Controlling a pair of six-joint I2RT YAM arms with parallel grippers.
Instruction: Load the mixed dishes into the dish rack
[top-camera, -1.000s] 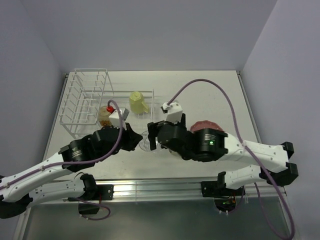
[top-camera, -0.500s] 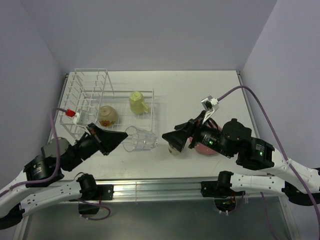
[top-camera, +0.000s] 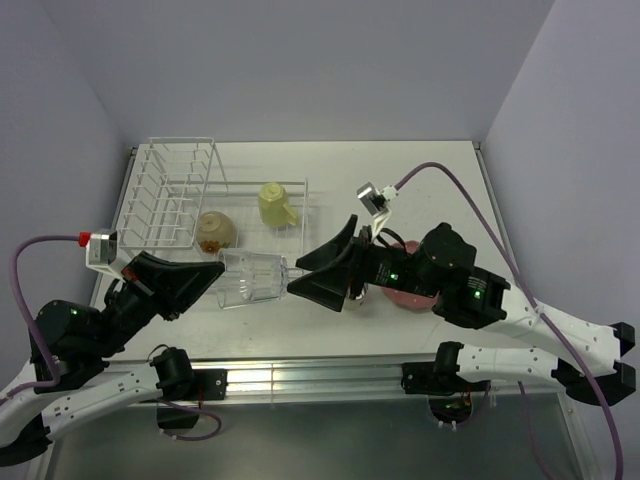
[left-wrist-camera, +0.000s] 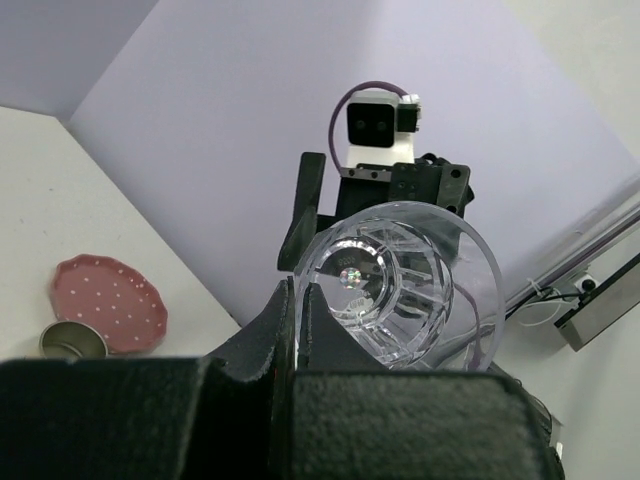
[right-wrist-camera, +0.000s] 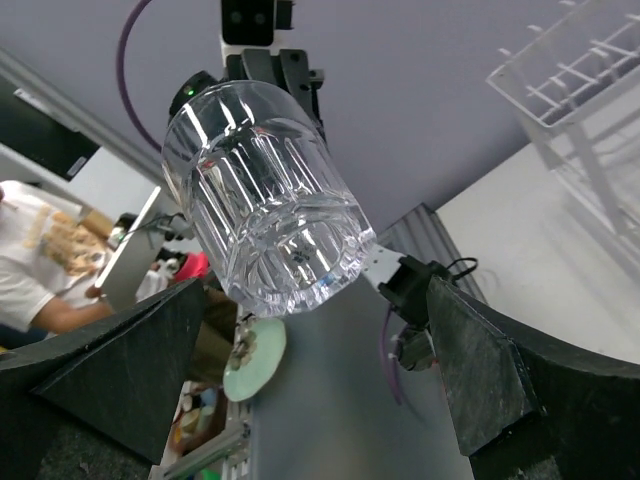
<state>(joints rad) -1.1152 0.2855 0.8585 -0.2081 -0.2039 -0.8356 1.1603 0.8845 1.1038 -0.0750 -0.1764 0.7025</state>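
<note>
The clear glass tumbler (top-camera: 252, 279) is held on its side just in front of the dish rack (top-camera: 165, 195), its rim pinched by the left gripper (top-camera: 218, 272). The right gripper (top-camera: 296, 277) is spread about the tumbler's base without touching it. The small steel cup (left-wrist-camera: 72, 341), right of the rack, is largely hidden.

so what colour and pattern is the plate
The plate is pink with small white dots, clearest in the left wrist view.

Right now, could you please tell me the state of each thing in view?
Tumbler: held sideways, airborne.
Left tool: shut on tumbler rim.
Right tool: open, facing tumbler base.
Bowl: in rack, tipped.
Mug: in rack.
Plate: flat on table.
Cup: upright on table.
</note>
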